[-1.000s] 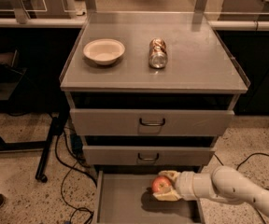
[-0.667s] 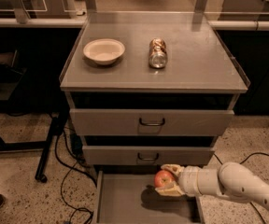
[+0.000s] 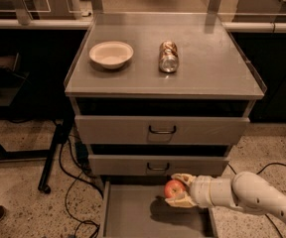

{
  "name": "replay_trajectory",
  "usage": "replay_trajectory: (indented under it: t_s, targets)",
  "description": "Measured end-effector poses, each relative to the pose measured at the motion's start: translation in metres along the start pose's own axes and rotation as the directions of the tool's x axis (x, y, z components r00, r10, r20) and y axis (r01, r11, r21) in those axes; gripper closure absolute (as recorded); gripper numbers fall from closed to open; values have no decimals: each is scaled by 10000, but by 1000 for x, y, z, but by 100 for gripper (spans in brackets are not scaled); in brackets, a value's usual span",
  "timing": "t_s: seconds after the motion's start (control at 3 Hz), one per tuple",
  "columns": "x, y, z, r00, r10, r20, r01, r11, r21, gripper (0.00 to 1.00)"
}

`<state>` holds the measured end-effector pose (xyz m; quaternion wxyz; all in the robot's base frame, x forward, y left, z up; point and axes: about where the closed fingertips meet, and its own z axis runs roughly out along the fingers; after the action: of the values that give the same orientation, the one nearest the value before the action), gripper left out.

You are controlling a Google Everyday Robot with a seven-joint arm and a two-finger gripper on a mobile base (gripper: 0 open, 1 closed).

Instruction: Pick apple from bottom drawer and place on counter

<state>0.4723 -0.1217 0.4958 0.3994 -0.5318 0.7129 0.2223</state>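
The red apple (image 3: pixel 174 188) is held between the fingers of my gripper (image 3: pixel 180 190), which reaches in from the lower right on a white arm. The gripper is shut on the apple and holds it above the open bottom drawer (image 3: pixel 133 214), just in front of the middle drawer's face. A shadow of the apple falls on the drawer's flat grey floor. The grey counter (image 3: pixel 217 63) is the cabinet's top, well above the gripper.
On the counter stand a shallow white bowl (image 3: pixel 111 54) at the left and a metal can (image 3: pixel 168 56) lying in the middle. The two upper drawers (image 3: pixel 160 130) are shut. Black cables and a stand's leg (image 3: pixel 53 155) lie on the floor to the left.
The gripper has risen with the apple from the drawer floor to about the height of the middle drawer's lower edge.
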Motion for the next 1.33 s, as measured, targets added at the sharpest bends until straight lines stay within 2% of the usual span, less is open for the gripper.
replay_trajectory:
  t_s: [0.33, 0.67, 1.0, 1.33]
  targets:
    - [-42, -14, -32, 9976, -671, 180, 658, 9957, 656, 100]
    - [-98, -32, -78, 9882, -1504, 300, 1443, 9782, 1496, 100]
    - [-116, -37, -92, 9837, -1774, 292, 1696, 9698, 1754, 100]
    - [-113, -36, -87, 9864, -1609, 346, 1525, 9727, 1748, 100]
